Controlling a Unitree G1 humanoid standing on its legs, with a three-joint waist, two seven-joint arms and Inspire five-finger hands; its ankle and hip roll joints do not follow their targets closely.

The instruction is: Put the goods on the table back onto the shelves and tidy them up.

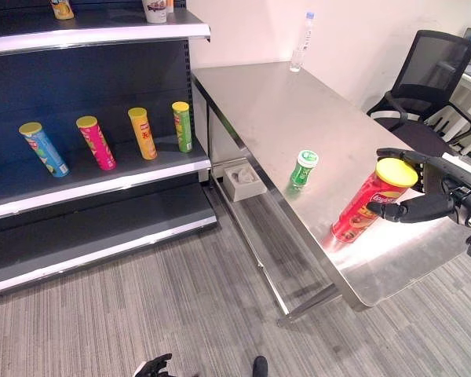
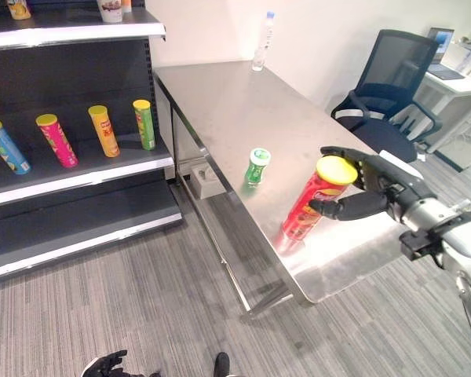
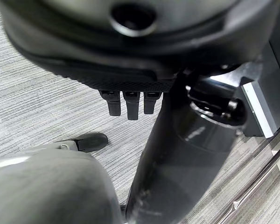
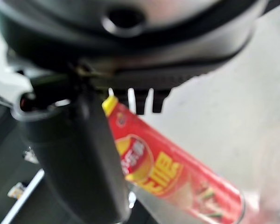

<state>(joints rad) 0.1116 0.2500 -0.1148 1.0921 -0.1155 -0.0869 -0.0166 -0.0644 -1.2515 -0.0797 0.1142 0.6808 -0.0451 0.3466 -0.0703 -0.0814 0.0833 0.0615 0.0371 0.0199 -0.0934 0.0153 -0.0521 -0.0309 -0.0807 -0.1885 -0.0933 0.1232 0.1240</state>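
Observation:
A red chip can [image 1: 369,203] with a yellow lid stands on the steel table [image 1: 282,110] near its front right part. My right hand [image 1: 436,196] reaches around its top. The thumb [image 1: 404,210] touches the can's side and the fingers [image 1: 396,154] stretch past the lid, loosely spread. In the right wrist view the red can [image 4: 177,177] lies between the thumb and the fingers. A small green can [image 1: 302,169] stands at the table's left edge. My left hand [image 1: 153,367] hangs low over the carpet, fingers relaxed.
The dark shelf unit [image 1: 102,184] on the left holds a blue [image 1: 43,149], a pink [image 1: 96,143], an orange [image 1: 142,133] and a green can [image 1: 182,126]. A bottle [image 1: 306,35] stands at the table's far end. A black office chair [image 1: 424,78] is on the right and a white box [image 1: 243,181] lies on the floor.

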